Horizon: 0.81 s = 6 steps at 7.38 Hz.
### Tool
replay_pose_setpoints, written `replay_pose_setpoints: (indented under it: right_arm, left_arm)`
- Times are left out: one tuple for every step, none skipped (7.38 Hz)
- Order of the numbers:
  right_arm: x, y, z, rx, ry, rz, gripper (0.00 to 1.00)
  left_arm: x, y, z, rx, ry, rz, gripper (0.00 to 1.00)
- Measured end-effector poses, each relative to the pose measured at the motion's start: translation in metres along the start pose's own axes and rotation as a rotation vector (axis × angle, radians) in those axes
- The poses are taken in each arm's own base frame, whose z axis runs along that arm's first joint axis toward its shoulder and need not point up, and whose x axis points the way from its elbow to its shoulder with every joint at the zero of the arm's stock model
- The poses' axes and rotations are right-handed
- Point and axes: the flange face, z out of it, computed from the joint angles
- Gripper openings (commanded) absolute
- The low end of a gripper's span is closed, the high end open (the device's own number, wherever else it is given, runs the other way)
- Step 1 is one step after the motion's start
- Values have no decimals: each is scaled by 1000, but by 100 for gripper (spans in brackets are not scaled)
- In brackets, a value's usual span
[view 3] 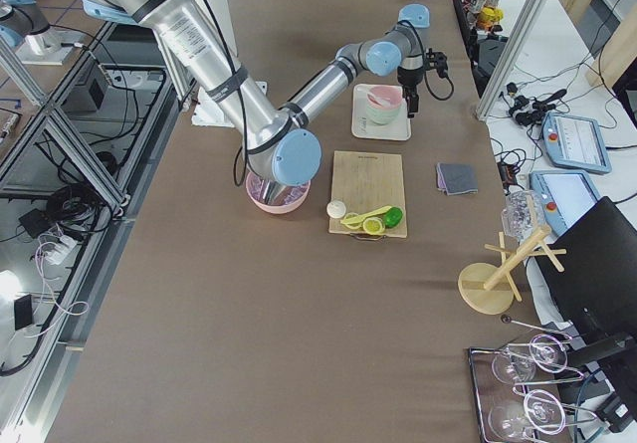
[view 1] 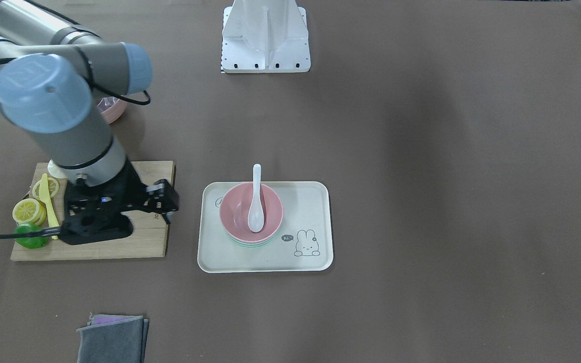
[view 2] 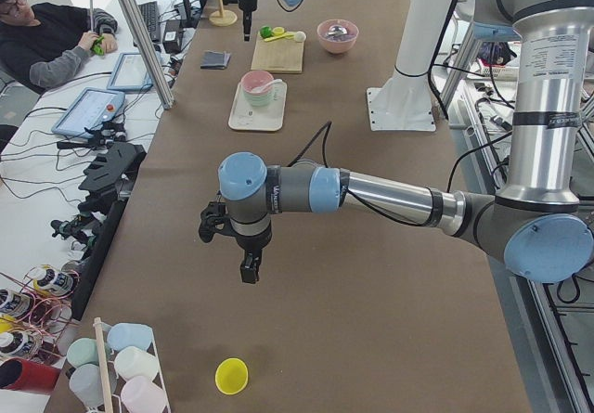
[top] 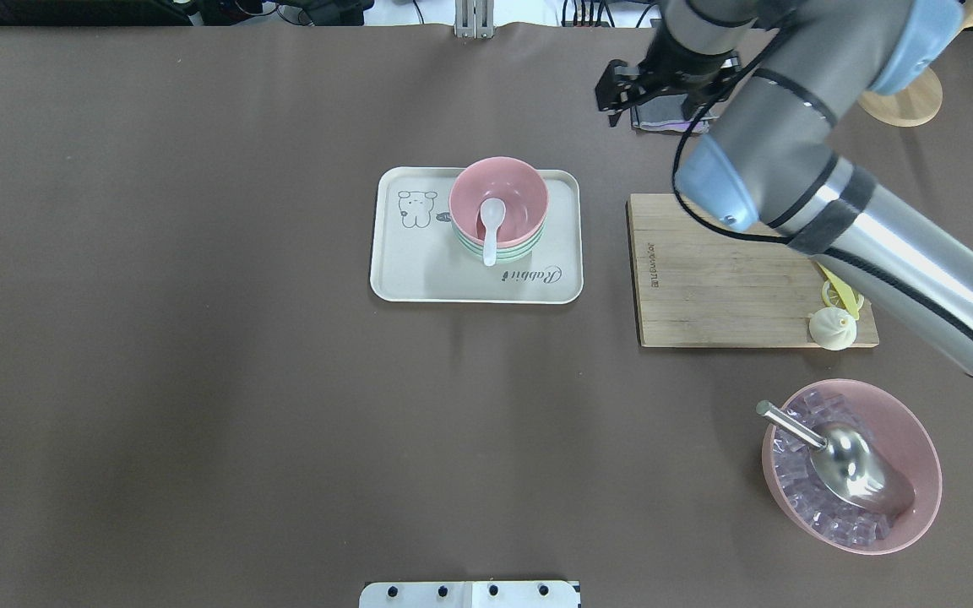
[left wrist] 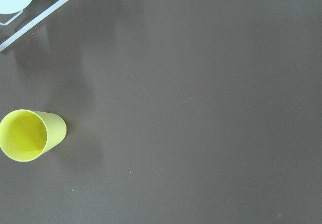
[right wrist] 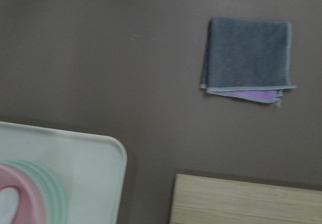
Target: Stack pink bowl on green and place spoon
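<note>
The counter (top: 199,380) is wide and brown. A pale tray (top: 402,283) with a bunny picture sits near the middle. Next to it, with a gap between, lies a wooden board (top: 706,287). Close to one end of the board stands a big bowl (top: 926,447), pink, with clear cubes inside. A folded grey cloth (view 1: 111,343) lies past the board's other end. A white metal foot (view 1: 265,55) sits at the robot's edge. Far off, a yellow cup (left wrist: 31,135) stands alone.

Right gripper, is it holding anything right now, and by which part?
Nothing. The right gripper is empty, jaws open; the spoon lies in the pink bowl, well apart from it.
</note>
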Motion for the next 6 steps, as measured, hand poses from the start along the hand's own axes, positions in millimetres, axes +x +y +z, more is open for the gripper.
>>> replay_pose_setpoints:
  right_arm:
    - [69, 1, -2, -9, 25, -12, 100]
    - [144, 7, -4, -29, 45, -31, 100]
    - [224, 20, -10, -55, 50, -60, 100]
    - [303, 41, -17, -76, 51, -93, 100]
    - [370, 70, -24, -93, 49, -92, 100]
    - [424, 105, -27, -109, 40, -50, 100]
  left_arm:
    - [-1, 6, 1, -2, -3, -5, 99]
    - [-3, 9, 4, -6, -3, -8, 99]
    - [-4, 10, 6, -9, -4, -9, 99]
    - [-6, 13, 7, -8, -7, -6, 99]
    - [-6, 16, 9, 2, -8, 2, 99]
    - [-3, 16, 6, 19, -5, 12, 99]
